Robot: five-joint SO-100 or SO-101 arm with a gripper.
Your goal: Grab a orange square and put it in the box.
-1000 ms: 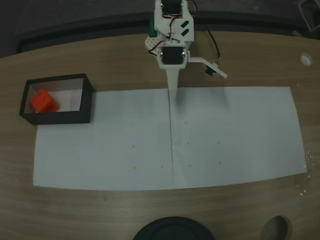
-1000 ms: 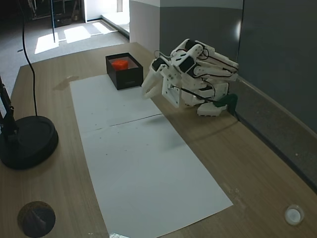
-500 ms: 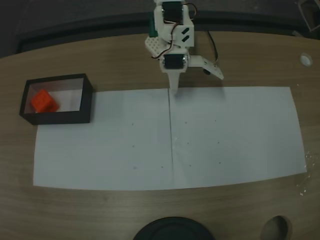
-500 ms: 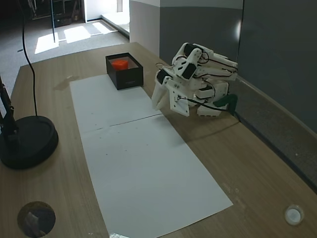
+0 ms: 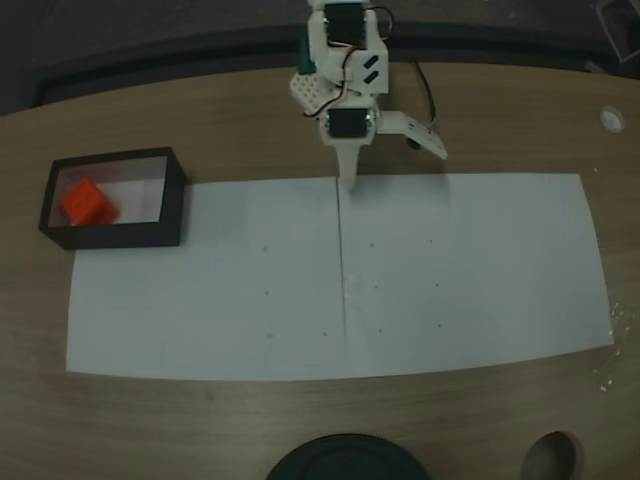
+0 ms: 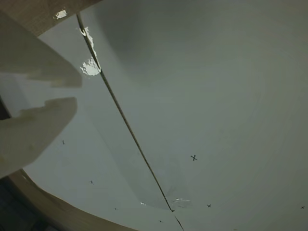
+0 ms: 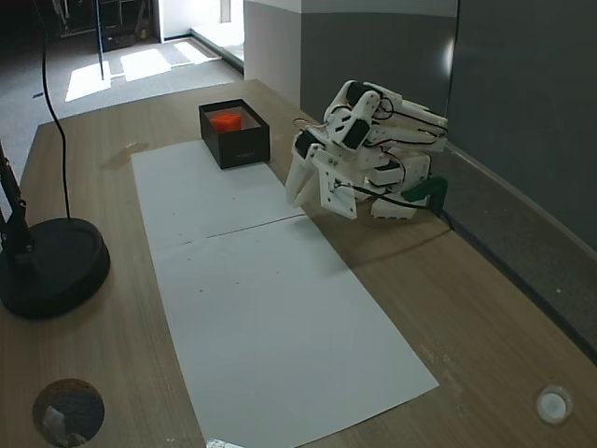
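Note:
The orange square (image 5: 88, 202) lies inside the box (image 5: 130, 237), in its left part, at the left end of the paper; it also shows as an orange patch (image 7: 224, 119) inside the black-walled box (image 7: 238, 145). My white gripper (image 5: 350, 180) is folded close to the arm's base, far right of the box, tips pointing down at the paper's back edge (image 7: 294, 196). In the wrist view the two pale fingers enter from the left, almost touching, with nothing between them (image 6: 77, 92).
A long white paper sheet (image 5: 450, 280) with a centre seam covers the wooden table. A black round lamp base (image 7: 47, 266) stands at the front edge. A round hole (image 5: 550, 460) and a small white cap (image 5: 611, 118) mark the tabletop. A grey wall (image 7: 522, 112) runs behind the arm.
Over the last second the arm drew back toward its base and the gripper tips dropped to the paper's edge. Nothing has moved in the last half second. The cube stayed in the box.

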